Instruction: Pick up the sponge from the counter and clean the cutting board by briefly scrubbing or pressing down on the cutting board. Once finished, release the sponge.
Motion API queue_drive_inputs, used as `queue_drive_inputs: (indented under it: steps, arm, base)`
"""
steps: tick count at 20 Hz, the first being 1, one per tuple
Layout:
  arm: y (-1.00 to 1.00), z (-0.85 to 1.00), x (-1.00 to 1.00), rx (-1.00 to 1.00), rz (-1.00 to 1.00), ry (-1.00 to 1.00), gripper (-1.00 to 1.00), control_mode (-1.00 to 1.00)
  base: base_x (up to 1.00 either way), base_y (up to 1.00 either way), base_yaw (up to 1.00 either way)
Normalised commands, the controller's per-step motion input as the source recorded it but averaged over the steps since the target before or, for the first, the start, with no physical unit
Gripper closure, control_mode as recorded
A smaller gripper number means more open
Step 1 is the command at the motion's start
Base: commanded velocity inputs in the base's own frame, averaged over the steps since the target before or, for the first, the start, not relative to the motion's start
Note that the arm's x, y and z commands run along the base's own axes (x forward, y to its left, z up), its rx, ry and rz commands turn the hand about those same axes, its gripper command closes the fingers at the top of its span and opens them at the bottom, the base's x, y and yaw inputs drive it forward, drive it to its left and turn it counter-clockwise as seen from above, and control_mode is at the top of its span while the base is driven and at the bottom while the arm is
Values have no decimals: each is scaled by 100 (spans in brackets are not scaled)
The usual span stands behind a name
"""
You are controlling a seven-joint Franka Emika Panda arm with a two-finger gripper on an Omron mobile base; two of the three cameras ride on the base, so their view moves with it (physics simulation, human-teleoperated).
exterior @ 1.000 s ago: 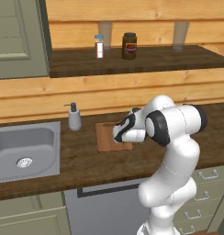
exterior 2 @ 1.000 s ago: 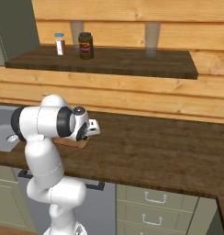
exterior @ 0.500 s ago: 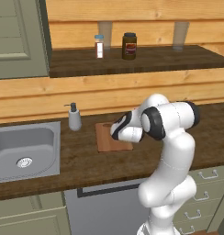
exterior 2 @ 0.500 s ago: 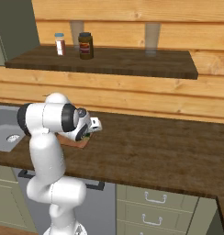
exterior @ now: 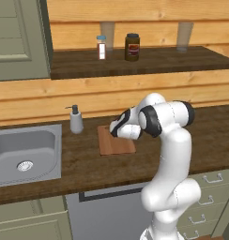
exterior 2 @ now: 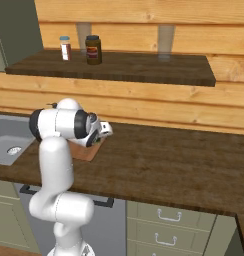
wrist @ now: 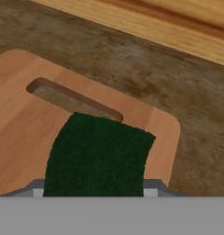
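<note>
Sitting inset at the far left of the desk: a grey steel sink. Standing just right of it, near the wall: a soap dispenser. Resting on the upper shelf, side by side: a small white bottle and a dark jar. Lying flat on the desk right of the dispenser: the cutting board, slot handle toward the far end. Hovering over the board's far edge: the end effector, reaching left from the white arm, pinching the sponge. Showing dark green side up in the hand view, the sponge covering the board's far right part, its far edge touching the slot. Cannot tell whether pressing on the wood or just above it. Stretching away right: bare dark wood grain, drawers below.
</note>
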Motion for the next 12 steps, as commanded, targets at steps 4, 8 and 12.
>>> queue_drive_inputs:
  steps: [4,8,12]
  arm:
    - [96,0,9,0,0,0,100,-100]
    - [100,0,11,0,0,0,100,-100]
    - [100,0,20,0,-1,0,100,-100]
  base:
    - [0,0,0]
    - [0,0,0]
    - [0,0,0]
